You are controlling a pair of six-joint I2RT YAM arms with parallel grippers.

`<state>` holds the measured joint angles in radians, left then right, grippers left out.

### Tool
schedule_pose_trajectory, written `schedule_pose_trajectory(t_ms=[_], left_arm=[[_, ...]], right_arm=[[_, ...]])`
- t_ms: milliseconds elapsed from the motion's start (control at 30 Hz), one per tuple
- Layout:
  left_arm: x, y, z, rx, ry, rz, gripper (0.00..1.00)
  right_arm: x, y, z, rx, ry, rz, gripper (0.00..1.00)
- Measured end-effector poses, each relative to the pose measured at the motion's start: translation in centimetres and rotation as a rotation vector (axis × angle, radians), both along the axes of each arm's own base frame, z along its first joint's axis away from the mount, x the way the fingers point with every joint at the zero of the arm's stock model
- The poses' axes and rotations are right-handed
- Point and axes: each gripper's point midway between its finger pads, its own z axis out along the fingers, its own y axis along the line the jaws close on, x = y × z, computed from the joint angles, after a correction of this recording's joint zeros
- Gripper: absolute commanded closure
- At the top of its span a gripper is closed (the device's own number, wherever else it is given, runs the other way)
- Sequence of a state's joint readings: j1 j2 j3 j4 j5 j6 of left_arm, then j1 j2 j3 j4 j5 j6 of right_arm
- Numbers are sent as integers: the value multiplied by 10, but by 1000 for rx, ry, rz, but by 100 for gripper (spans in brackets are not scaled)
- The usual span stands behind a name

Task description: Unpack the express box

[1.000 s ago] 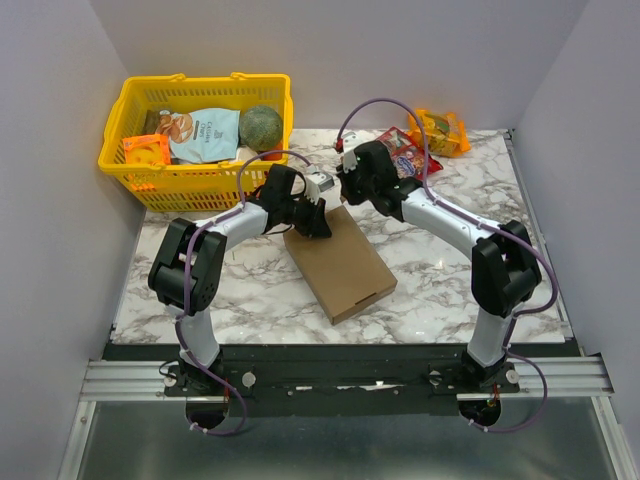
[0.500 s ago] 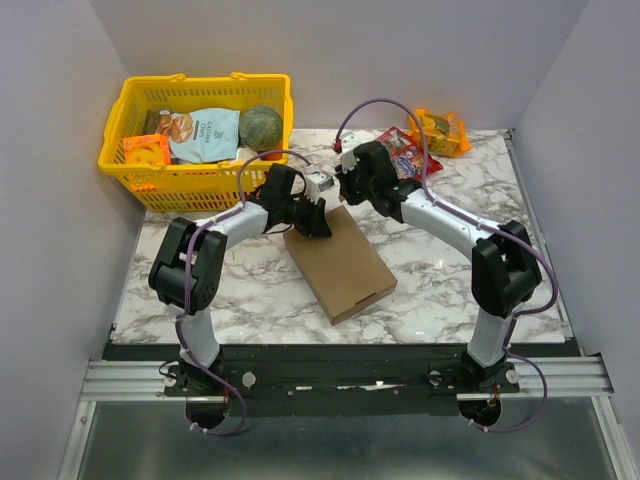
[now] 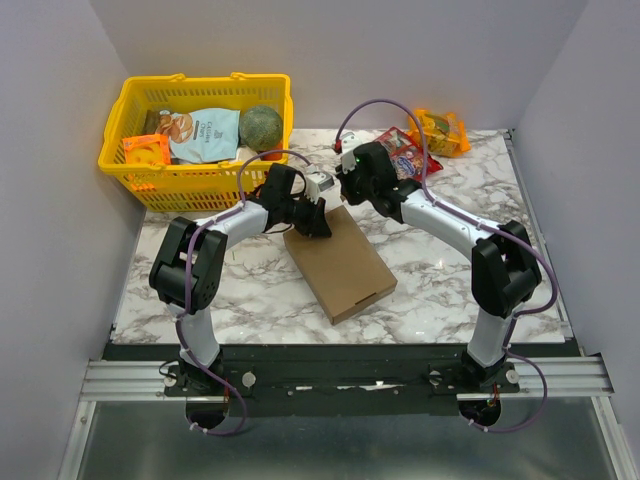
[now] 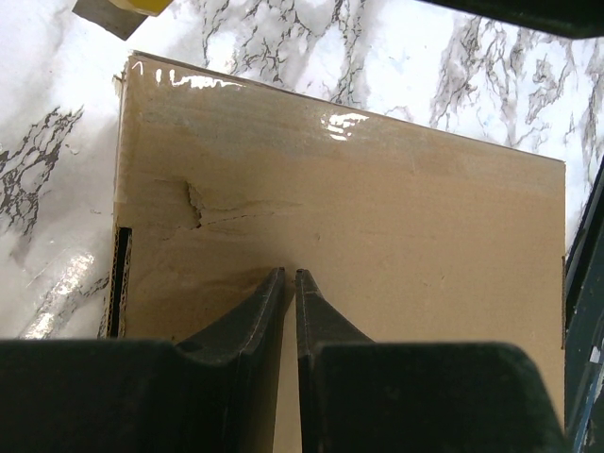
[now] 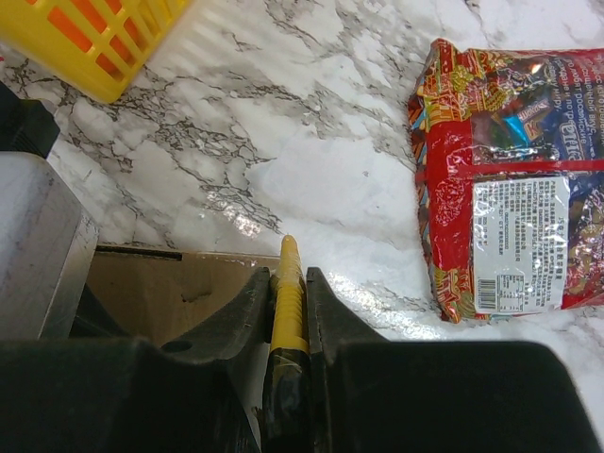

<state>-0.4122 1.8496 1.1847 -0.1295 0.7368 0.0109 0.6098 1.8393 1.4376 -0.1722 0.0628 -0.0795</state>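
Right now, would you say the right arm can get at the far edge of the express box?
Probably yes. The right gripper, shut on a yellow tool, is already at the far edge of the express box with nothing between. The left gripper stands over the lid alongside, which may crowd it.

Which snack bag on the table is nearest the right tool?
The red bag, lying flat just beside the right tool, which grips a yellow stick. The orange bag sits farther off, near the back right corner of the table.
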Motion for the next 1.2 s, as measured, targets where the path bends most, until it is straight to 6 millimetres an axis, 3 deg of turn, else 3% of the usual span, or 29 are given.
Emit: schedule_pose_trajectory(t_ms=[1200], left_arm=[[0,0,0,-2,6,-2,80]], right_arm=[[-5,-5,-13,-18,24,-11,99]])
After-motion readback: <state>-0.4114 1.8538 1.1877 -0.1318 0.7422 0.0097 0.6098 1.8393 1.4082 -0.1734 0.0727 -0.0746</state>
